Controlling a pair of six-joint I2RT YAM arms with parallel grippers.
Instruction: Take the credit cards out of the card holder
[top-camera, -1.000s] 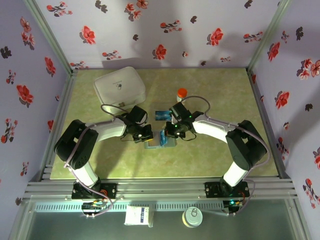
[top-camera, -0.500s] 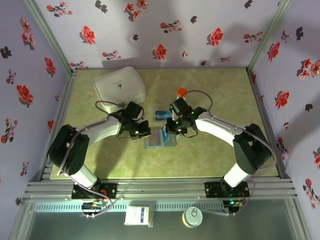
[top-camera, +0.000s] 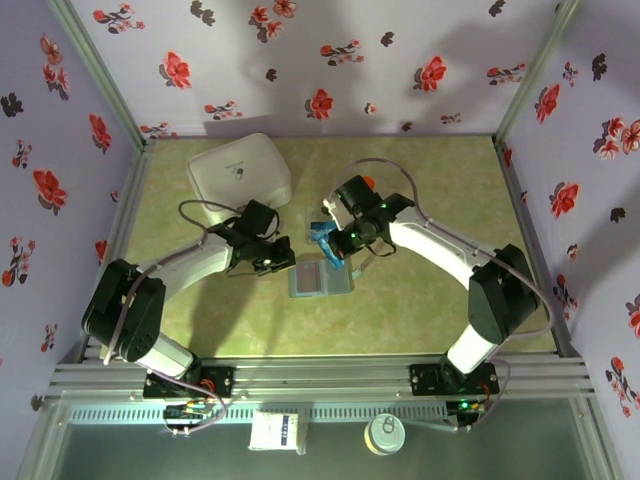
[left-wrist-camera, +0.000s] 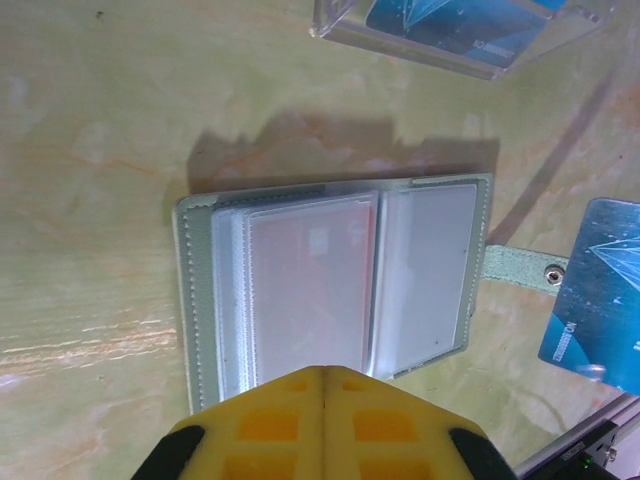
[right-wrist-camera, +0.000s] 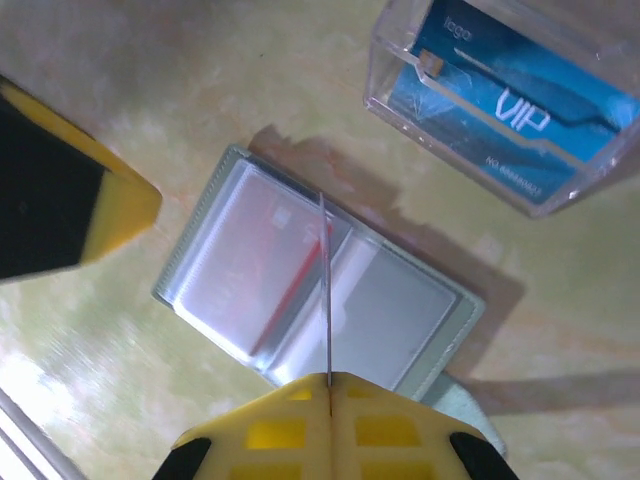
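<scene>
The left arm reaches low toward the table's (top-camera: 420, 300) middle, its left gripper (left-wrist-camera: 322, 378) pinched together on nothing, just left of the holder (left-wrist-camera: 330, 285). The right arm arches over from the right edge, wrist bent down; the right gripper (right-wrist-camera: 328, 385) clamps a blue card (left-wrist-camera: 600, 290) on edge above the holder. The holder lies open and flat, its long axis along the near edge, with a red card (left-wrist-camera: 318, 262) in its left pocket. A clear box (right-wrist-camera: 500, 95) sits just beyond.
</scene>
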